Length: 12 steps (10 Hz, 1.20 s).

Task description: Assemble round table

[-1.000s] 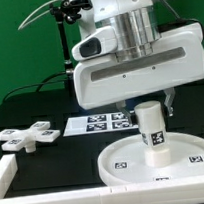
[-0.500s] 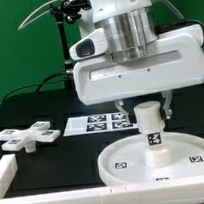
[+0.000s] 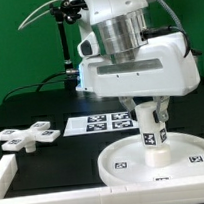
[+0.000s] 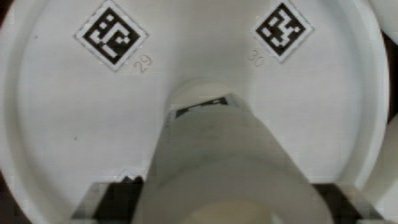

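White leg [image 3: 151, 121] upright on disc [image 3: 189, 148], jaws clamped on it, top visible just below wrist.

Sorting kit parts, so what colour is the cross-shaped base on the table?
The cross base is white with small black-and-white square tags, clearest in the exterior view.

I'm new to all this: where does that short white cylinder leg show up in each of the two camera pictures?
Exterior view: the leg stands upright on the round disc, toward the exterior view's right.
Wrist view: the leg fills the centre of the picture, seen along its length, with the round disc behind it.
Shared landmark: the square tags on the disc.
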Available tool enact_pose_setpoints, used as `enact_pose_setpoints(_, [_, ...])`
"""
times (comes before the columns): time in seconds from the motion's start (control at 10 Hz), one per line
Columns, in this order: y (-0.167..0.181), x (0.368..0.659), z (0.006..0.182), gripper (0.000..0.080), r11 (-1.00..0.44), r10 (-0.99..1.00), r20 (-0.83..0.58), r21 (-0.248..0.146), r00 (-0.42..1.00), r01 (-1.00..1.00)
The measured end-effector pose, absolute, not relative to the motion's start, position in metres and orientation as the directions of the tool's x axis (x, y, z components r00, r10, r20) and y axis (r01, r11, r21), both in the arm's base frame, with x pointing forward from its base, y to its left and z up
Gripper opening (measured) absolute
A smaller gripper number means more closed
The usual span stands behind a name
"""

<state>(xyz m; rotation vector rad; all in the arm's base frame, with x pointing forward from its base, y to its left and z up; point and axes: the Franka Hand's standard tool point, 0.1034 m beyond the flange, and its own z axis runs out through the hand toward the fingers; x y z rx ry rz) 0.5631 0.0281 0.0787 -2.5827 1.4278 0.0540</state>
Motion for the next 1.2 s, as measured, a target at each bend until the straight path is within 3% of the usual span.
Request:
enact_pose_setpoints(0.5, [0.0300,0.5621,0.0780,0.0409,-0.251,-0.946,-0.180,-0.116,0.269,-0.961])
enact_pose_setpoints(0.9, [0.0336,0.5601,0.0779,0.0409,0.229,-0.937,-0.273,-0.018,-0.215,-0.973])
enact_pose_setpoints(1.2, [0.0326,0.5617,0.0752,0.0409,0.411,-0.868,-0.296,0.023,-0.399,-0.911])
